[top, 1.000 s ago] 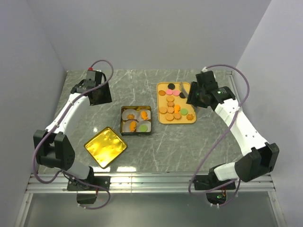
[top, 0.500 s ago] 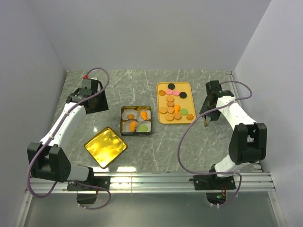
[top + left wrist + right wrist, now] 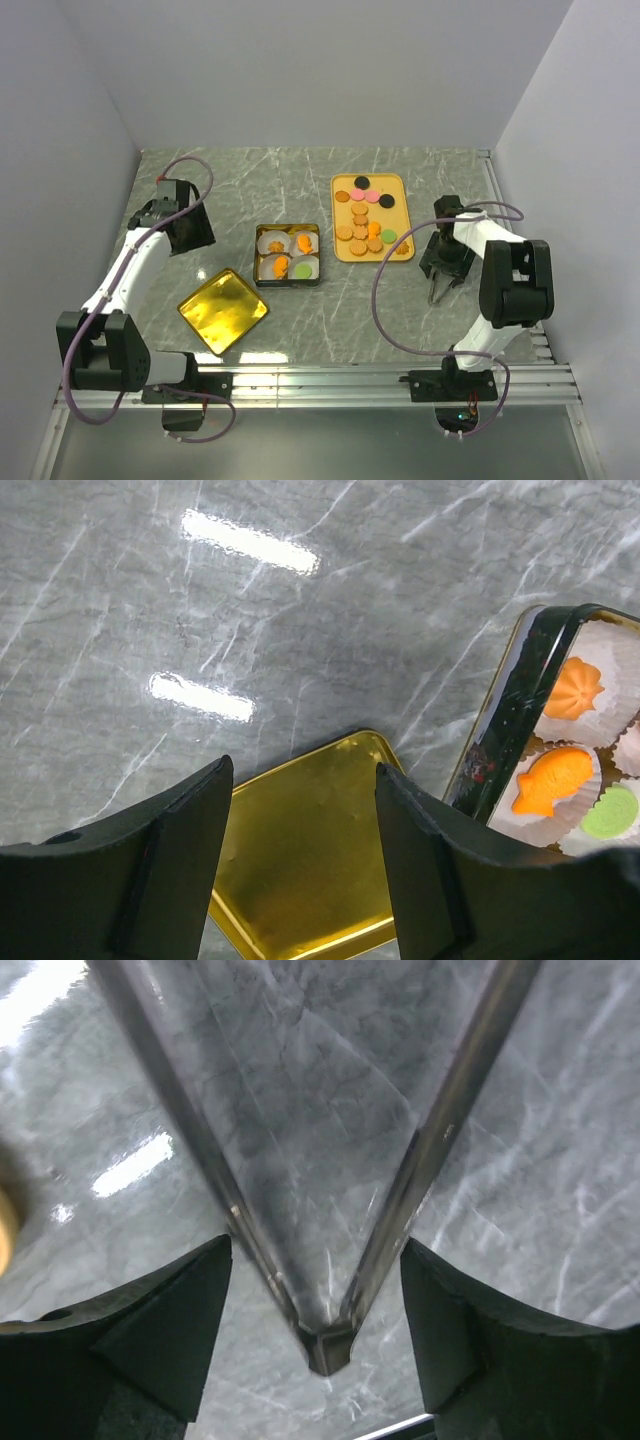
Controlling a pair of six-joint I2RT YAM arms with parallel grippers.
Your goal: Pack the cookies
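Note:
The cookies [image 3: 358, 234] lie in rows on an orange tray [image 3: 398, 218] at the back right. Others sit in white paper cups in a dark tin [image 3: 288, 284]. The left wrist view shows the tin [image 3: 500, 750] with an orange flower cookie [image 3: 578, 688], an orange fish-shaped one [image 3: 552, 778] and a green one [image 3: 612, 810]. My left gripper [image 3: 190, 232] [image 3: 303, 810] is open and empty, left of the tin. My right gripper [image 3: 440, 268] [image 3: 315, 1260] is open, low over the marble right of the tray. Metal tongs [image 3: 437, 290] [image 3: 325, 1345] lie between its fingers, untouched.
A gold lid [image 3: 223, 310] [image 3: 310, 870] lies upturned at the front left, below my left gripper in its wrist view. Grey walls close in the marble table on the left, back and right. A metal rail [image 3: 320, 375] runs along the near edge.
My right arm has drawn back from the tray to the table's right side, and the tongs are now between its open fingers. My left arm has swung left and nearer.

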